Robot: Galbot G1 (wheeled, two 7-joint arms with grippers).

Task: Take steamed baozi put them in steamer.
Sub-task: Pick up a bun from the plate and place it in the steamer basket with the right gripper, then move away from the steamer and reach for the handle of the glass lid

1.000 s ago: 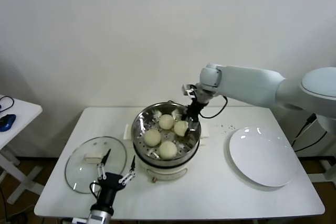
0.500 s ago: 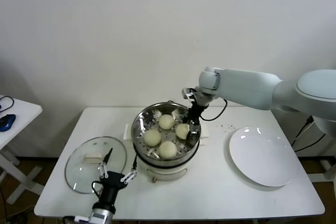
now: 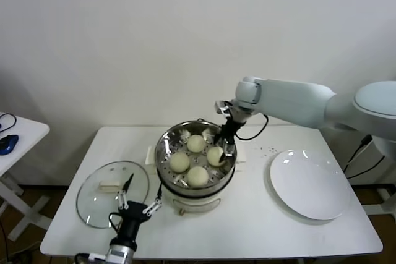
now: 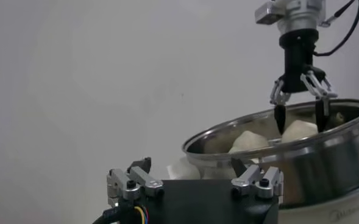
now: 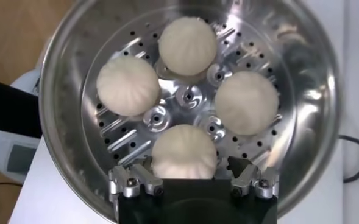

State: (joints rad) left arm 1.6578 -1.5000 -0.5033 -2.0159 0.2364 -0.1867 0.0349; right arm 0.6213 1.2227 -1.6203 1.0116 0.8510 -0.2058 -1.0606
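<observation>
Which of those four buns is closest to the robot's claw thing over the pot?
The baozi on the steamer's right side, directly under the open right end effector.

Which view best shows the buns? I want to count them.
The right wrist view: all four buns show in the steamer, the nearest partly covered by the gripper. The head view shows four, smaller. The left wrist view shows only tops over the rim.

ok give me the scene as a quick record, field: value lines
baozi in steamer: four baozi
steamer: centre of table
right end effector: open, just above the right-side bun
left end effector: open, near front table edge, holding nothing
glass lid: flat on table, left of steamer
plate: right of steamer, bare
</observation>
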